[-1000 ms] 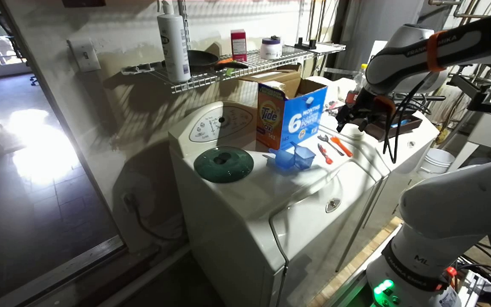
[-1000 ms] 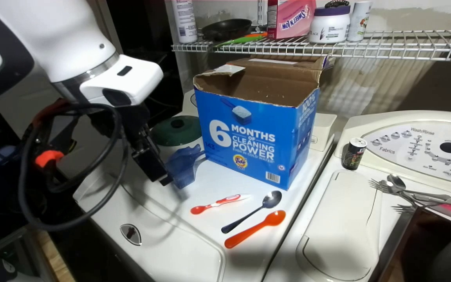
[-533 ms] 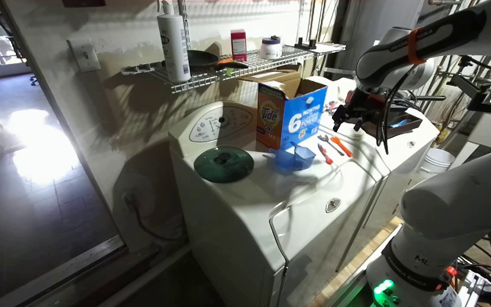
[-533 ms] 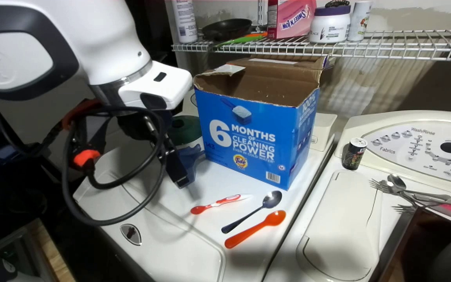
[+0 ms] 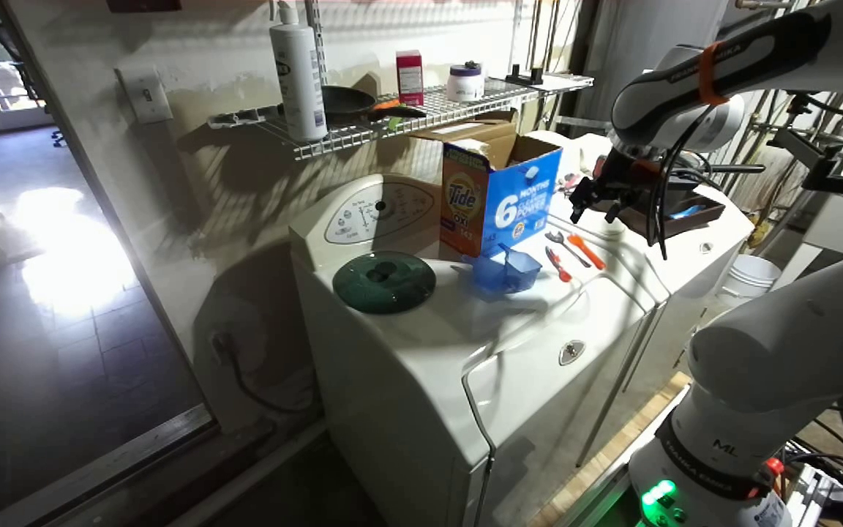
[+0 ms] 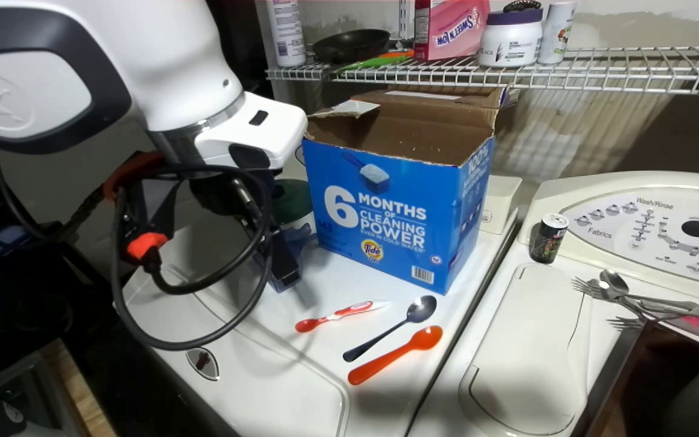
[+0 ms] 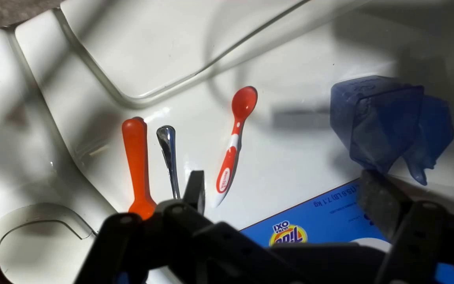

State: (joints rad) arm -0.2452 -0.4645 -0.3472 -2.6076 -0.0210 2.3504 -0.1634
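Orange spoon (image 6: 389, 359), one; metal spoon (image 6: 416, 313), one; red-and-white spoon (image 7: 229, 154), one: all on the white machine top (image 5: 436, 333), near the edge facing the neighbouring machine (image 6: 528, 358), orange closest to it. Also two blue scoops (image 7: 373, 122) beside one Tide box (image 6: 395, 212), and one green lid (image 5: 385, 294) near the opposite edge. Gripper (image 7: 284, 185): jaws spread wide, empty, in the air above the top, no contact visible. The red-and-white spoon lies below and just ahead of the jaws, nearer one jaw; scoops ahead of the other.
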